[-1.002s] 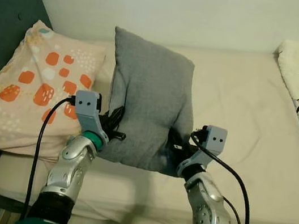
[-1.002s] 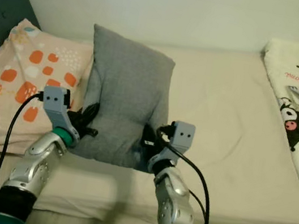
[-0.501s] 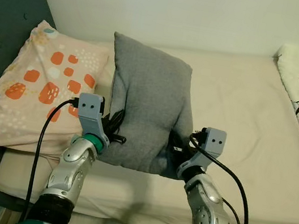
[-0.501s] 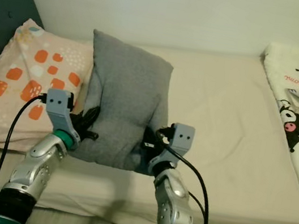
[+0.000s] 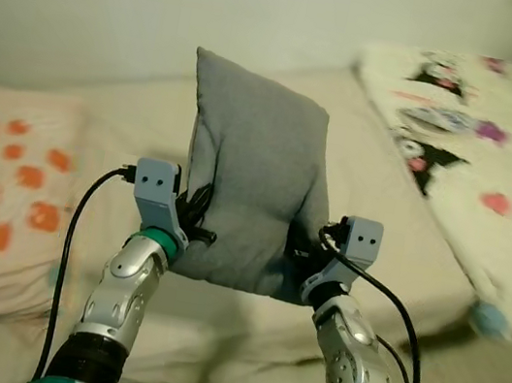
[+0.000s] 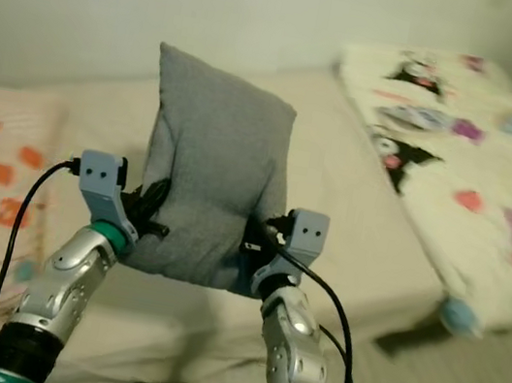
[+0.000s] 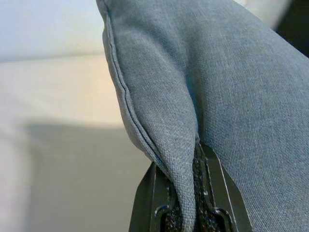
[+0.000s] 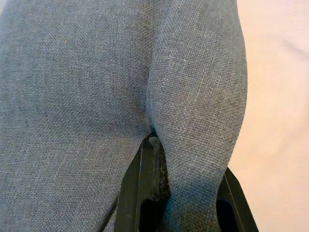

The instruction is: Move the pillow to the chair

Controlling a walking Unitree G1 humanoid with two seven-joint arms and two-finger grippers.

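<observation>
Grey pillow (image 5: 251,191) held upright above the bed (image 5: 398,225), clear of the mattress. Left gripper (image 5: 193,225) clamped on its lower left edge; right gripper (image 5: 300,250) clamped on its lower right edge. Orange-spotted pillow (image 5: 2,179) lies far left; cartoon-print blanket (image 5: 478,160) at right.

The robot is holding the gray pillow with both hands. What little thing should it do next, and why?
Probably keep both grips shut and keep turning away from the bed to look for the chair. The left gripper and the right gripper each pinch a fold of the gray pillow, which hangs clear above the mattress, and no chair has come into sight.
</observation>
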